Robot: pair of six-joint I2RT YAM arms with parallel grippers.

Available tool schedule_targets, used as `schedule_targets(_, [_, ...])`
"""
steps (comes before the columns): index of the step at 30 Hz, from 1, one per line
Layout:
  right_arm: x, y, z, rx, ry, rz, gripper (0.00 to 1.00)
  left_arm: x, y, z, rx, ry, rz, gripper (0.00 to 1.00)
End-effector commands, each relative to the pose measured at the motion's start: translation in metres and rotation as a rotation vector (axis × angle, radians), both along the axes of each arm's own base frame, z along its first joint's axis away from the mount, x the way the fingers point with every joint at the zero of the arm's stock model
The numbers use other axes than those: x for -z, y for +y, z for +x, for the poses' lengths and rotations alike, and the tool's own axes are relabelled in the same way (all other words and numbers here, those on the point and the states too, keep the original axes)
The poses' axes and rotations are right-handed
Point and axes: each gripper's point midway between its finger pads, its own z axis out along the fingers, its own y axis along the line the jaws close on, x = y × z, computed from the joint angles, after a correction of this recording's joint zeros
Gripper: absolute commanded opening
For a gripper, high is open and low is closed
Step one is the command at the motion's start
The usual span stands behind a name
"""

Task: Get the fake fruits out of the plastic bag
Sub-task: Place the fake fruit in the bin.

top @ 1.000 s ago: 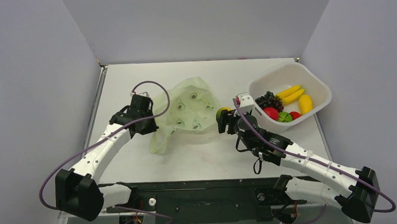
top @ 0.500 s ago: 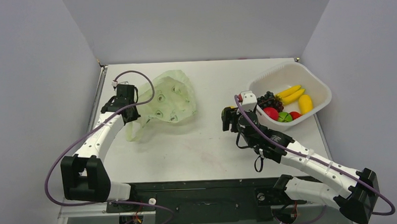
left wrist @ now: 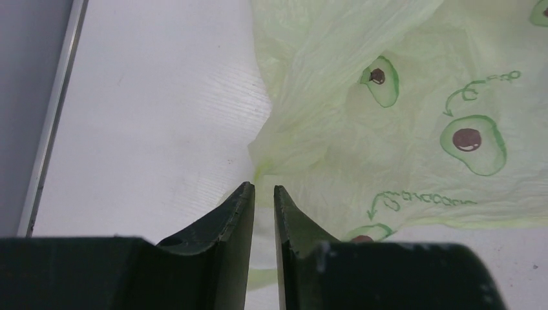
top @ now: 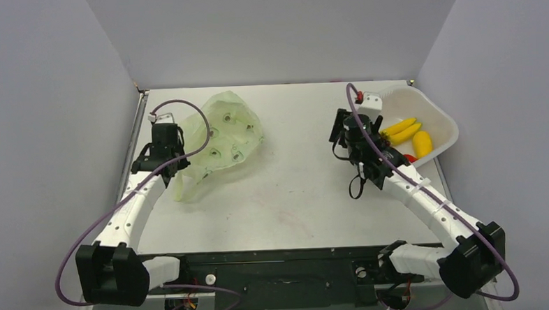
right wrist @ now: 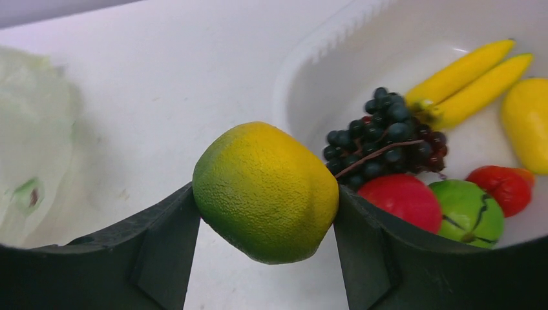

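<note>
We see the right tool (right wrist: 263,205) pinching a yellow-green fruit (right wrist: 266,174) just outside the basket's (top: 443,116) left rim. The bag (top: 225,133) lies on the table (top: 294,196), well left of the basket. The left tool (left wrist: 263,190) is at the bag's edge with its fingers a thin slit apart, and we can't tell if it grips the plastic.

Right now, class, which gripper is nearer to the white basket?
Right. The right gripper, holding a yellow-green fruit, is just beside the basket rim; the left gripper is far off at the plastic bag.
</note>
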Motion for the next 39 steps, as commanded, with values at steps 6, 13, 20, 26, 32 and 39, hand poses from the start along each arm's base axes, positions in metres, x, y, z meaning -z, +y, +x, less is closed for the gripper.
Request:
schedule_targets(6, [0.021, -0.108, 0.046, 0.344, 0.144, 0.031, 0.00, -0.054, 0.004, 0.003, 0.012, -0.239, 0.003, 0.28])
schedule_targets(13, [0.052, -0.137, 0.031, 0.424, 0.244, -0.041, 0.11, -0.055, 0.000, 0.004, 0.019, -0.245, -0.021, 0.43])
schedule_targets(20, [0.074, -0.142, 0.018, 0.444, 0.285, -0.067, 0.55, -0.052, -0.007, 0.006, 0.048, -0.227, -0.043, 0.41])
schedule_targets(26, [0.071, -0.139, 0.008, 0.418, 0.258, -0.054, 0.92, -0.055, -0.030, 0.004, 0.181, -0.238, -0.058, 0.46])
schedule_targets(32, [0.047, -0.138, -0.013, 0.403, 0.188, -0.055, 1.00, -0.070, -0.054, -0.004, 0.309, -0.306, -0.091, 0.70])
schedule_targets(39, [-0.005, -0.090, -0.044, 0.216, 0.043, -0.012, 1.00, -0.103, -0.079, -0.022, 0.411, -0.427, -0.130, 0.84])
